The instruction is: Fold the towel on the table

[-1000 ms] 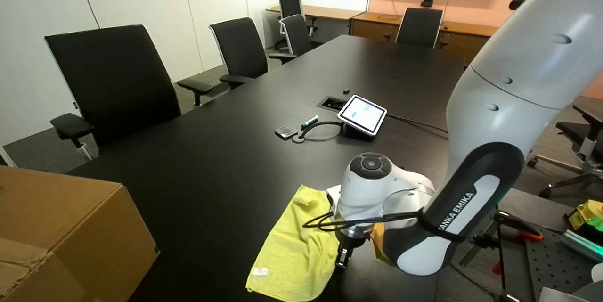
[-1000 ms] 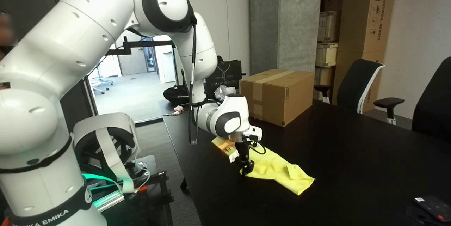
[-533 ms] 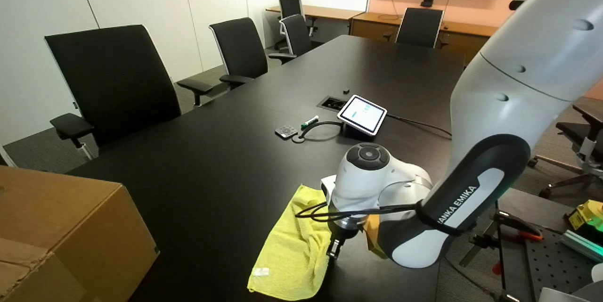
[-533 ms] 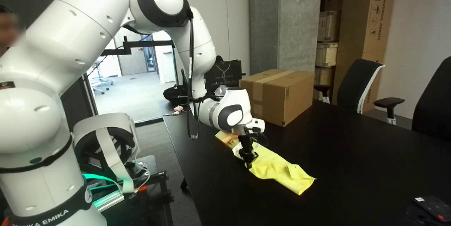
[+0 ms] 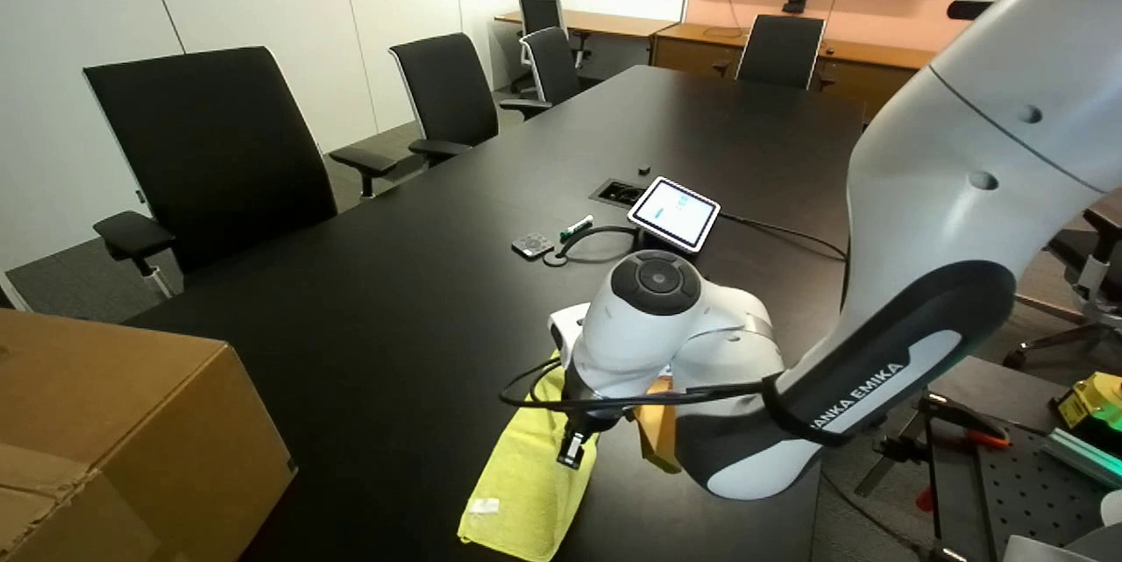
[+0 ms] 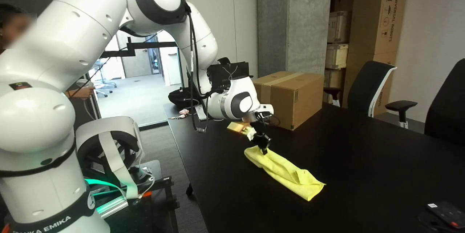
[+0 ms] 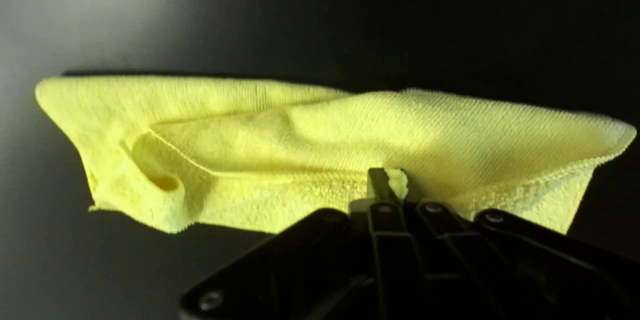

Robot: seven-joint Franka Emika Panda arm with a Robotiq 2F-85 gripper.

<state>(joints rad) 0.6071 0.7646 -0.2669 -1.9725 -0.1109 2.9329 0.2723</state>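
Wrist view: one claw (image 7: 395,181) tight on one towel (image 7: 345,145).

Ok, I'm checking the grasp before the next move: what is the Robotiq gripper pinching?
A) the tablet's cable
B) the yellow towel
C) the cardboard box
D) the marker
B: the wrist view shows a bit of the yellow towel pinched in the closed Robotiq gripper.

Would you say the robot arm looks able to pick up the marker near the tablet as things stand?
Probably not just yet: the gripper appears closed on the towel, so it would need to let go first. The marker itself lies uncovered.
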